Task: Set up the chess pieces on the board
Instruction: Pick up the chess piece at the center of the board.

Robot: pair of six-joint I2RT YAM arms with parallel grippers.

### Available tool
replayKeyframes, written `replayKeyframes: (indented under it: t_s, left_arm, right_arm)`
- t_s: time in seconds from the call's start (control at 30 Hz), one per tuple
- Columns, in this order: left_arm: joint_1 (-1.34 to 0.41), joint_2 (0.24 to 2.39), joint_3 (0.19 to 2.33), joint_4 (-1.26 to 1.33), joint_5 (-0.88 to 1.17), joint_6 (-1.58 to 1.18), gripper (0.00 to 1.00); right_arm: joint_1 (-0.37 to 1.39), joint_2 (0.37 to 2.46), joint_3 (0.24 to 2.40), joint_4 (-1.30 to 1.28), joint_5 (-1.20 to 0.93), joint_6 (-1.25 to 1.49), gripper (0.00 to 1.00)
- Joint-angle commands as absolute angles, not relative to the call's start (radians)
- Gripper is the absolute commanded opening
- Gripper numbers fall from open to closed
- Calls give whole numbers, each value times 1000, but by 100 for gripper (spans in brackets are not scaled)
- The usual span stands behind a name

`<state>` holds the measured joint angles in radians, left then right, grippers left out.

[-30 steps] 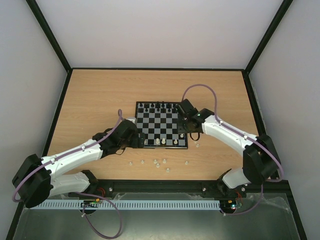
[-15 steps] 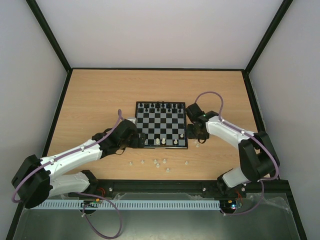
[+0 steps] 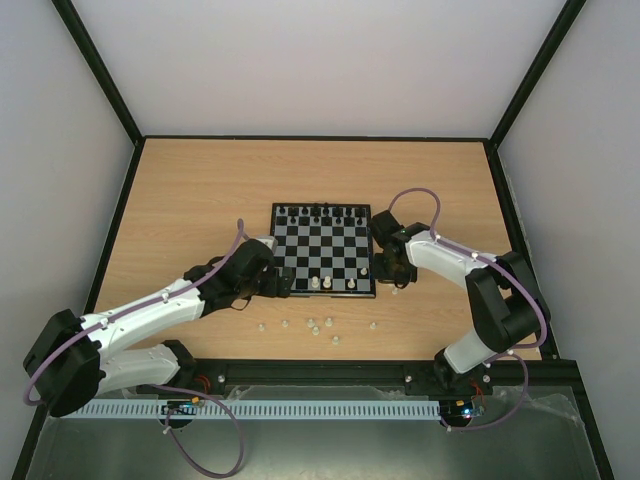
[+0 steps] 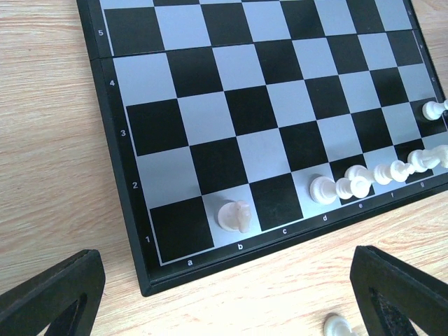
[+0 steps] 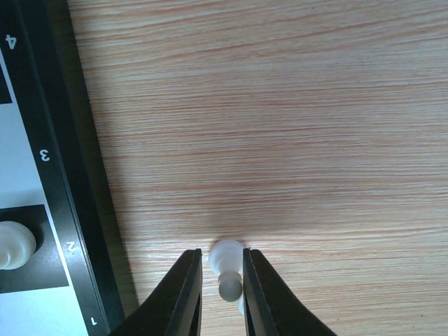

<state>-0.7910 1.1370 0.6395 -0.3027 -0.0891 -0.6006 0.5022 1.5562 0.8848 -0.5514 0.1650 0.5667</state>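
The board [image 3: 322,250] lies mid-table, with black chess pieces [image 3: 320,211] along its far row and a few white ones [image 3: 333,284] on its near row. My right gripper [image 5: 222,269] is on the bare table just off the board's right edge [image 5: 63,210]. Its fingers are closed narrowly around a standing white pawn [image 5: 226,257]. My left gripper [image 4: 227,301] is open wide and empty at the board's near left corner [image 4: 140,280]. A white knight [image 4: 234,215] stands on b1, and several white pieces [image 4: 364,178] stand from d to g.
Several loose white pieces [image 3: 312,325] lie on the wood between the board and the arm bases; one [image 4: 338,325] is by my left gripper's right finger. Black-framed walls surround the table.
My right gripper has moved off the board's right side down to the table and now straddles the white pawn. The left arm has barely moved.
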Motion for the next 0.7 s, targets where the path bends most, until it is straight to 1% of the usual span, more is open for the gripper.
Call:
replayKeyframes:
  t_s: [0.0,0.13,0.23,0.3,0.5,0.67]
  left_arm:
    - [-786,1133,645,-287,-71,-583,99]
    - [-785,1131,646,-285,-71,-584,99]
    - [-786,1131,644,-283,-69,-584,99]
    - [-786,1133,641,-281,-65,-583,99]
    - [-787,1132,641,-277,-57,-582,99]
    - [-787,1128,635,-276,-55,-583,99]
  right_arm:
    - [502,1566,872,-607,177,582,14]
    - [502,1565,875,-613,179,585,14]
    - [502,1568,873,-617,176,588,17]
    - [502,1568,872,-620,173,591,17]
    - [503,1559,865,-627,158,595,14]
    - [505,1562,861,-623,148,594,7]
